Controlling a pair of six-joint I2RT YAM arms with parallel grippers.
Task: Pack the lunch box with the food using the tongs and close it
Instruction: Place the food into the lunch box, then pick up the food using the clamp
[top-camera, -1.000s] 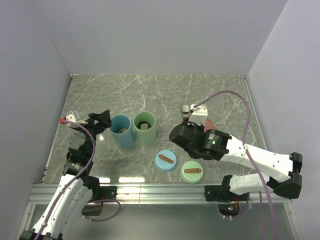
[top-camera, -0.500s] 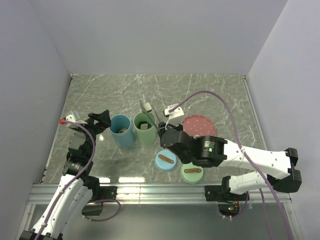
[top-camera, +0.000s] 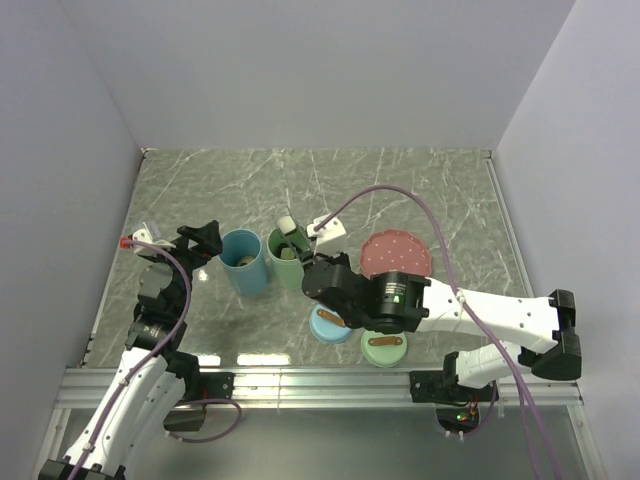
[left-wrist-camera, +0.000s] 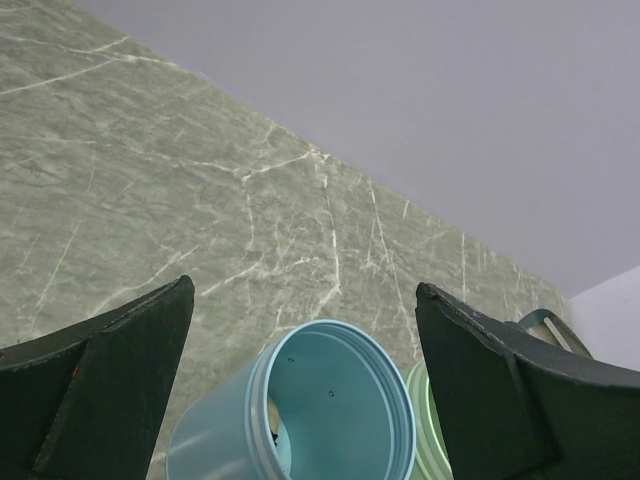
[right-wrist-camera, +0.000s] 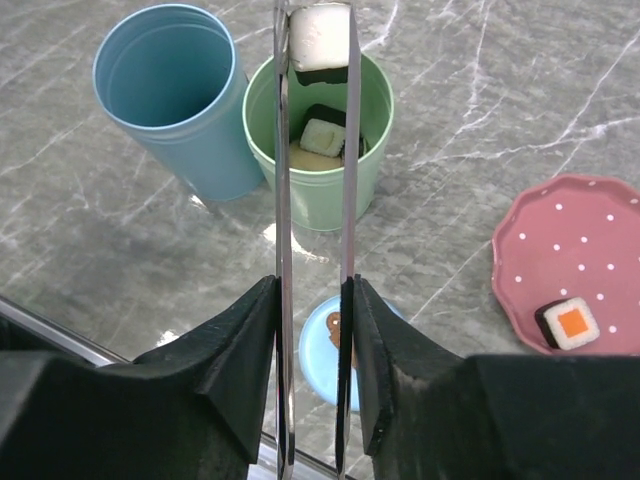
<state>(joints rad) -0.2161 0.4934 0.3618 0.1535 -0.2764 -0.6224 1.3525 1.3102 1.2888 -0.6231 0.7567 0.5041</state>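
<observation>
My right gripper (right-wrist-camera: 315, 285) is shut on the slim metal tongs (right-wrist-camera: 283, 200), one finger pressing each arm. The tongs' tips pinch a white-and-dark food piece (right-wrist-camera: 320, 38) just above the mouth of the green cup (right-wrist-camera: 375, 110) of the lunch box. Another white-and-dark piece (right-wrist-camera: 322, 135) lies inside that cup. From above, the held piece (top-camera: 287, 224) hangs over the green cup (top-camera: 290, 268), beside the blue cup (top-camera: 243, 270). An orange-topped piece (right-wrist-camera: 572, 322) sits on the pink dotted plate (right-wrist-camera: 600, 240). My left gripper (left-wrist-camera: 305, 290) is open beside the blue cup (left-wrist-camera: 330, 400), holding nothing.
A blue lid (top-camera: 328, 326) and a green lid (top-camera: 384, 346) with brown handles lie near the front edge, partly under my right arm. The pink plate (top-camera: 397, 255) sits right of the cups. Grey walls close in the left, back and right sides.
My right arm has swung left from the pink plate to above the green cup, carrying the food piece in the tongs. The left arm has not moved.
</observation>
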